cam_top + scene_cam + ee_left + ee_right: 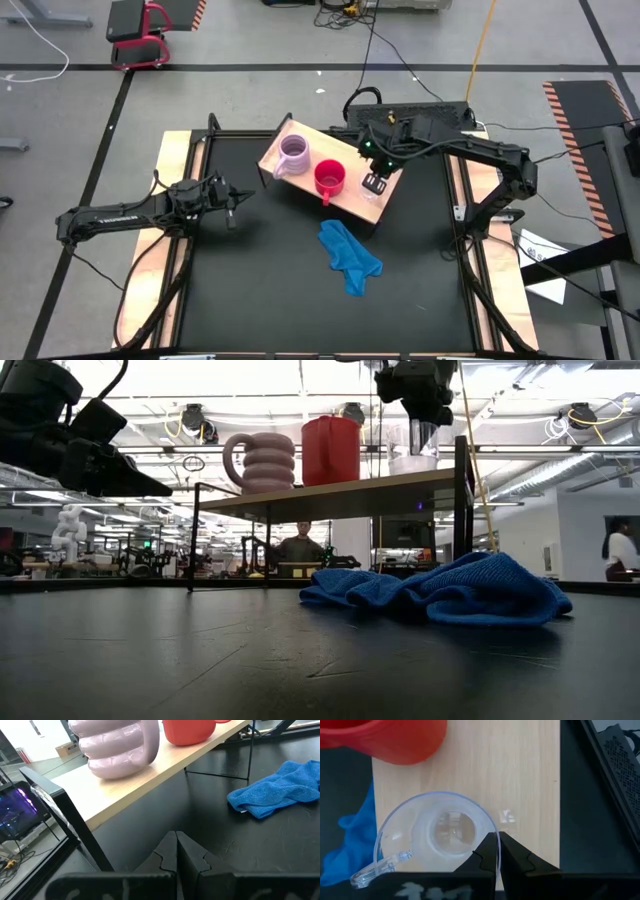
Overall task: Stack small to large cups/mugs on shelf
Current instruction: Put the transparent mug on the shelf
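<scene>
Above the shelf's (290, 138) right end, the right gripper (374, 182) hangs with its fingers closed on the rim of the clear cup; in the right wrist view the fingertips (496, 851) sit one on each side of its wall. The clear cup stands near the shelf's end edge, its handle toward the long edge that faces the blue cloth (349, 256). Bare wood lies around it on the other sides. From the clear cup, in the high view, the red mug (330, 178) stands near at about 9 o'clock, and the pale lilac-pink mug (294, 154) beyond it at about 10 o'clock, all three in a row along the board, set apart from one another. The blue cloth lies crumpled on the black tabletop (260, 290) at about 6 o'clock from the red mug, just off the shelf's edge. The left gripper (238, 196), fingers shut and empty, waits over the tabletop at about 8 o'clock from the lilac-pink mug, short of the shelf's left end. Open black surface spreads below it.
</scene>
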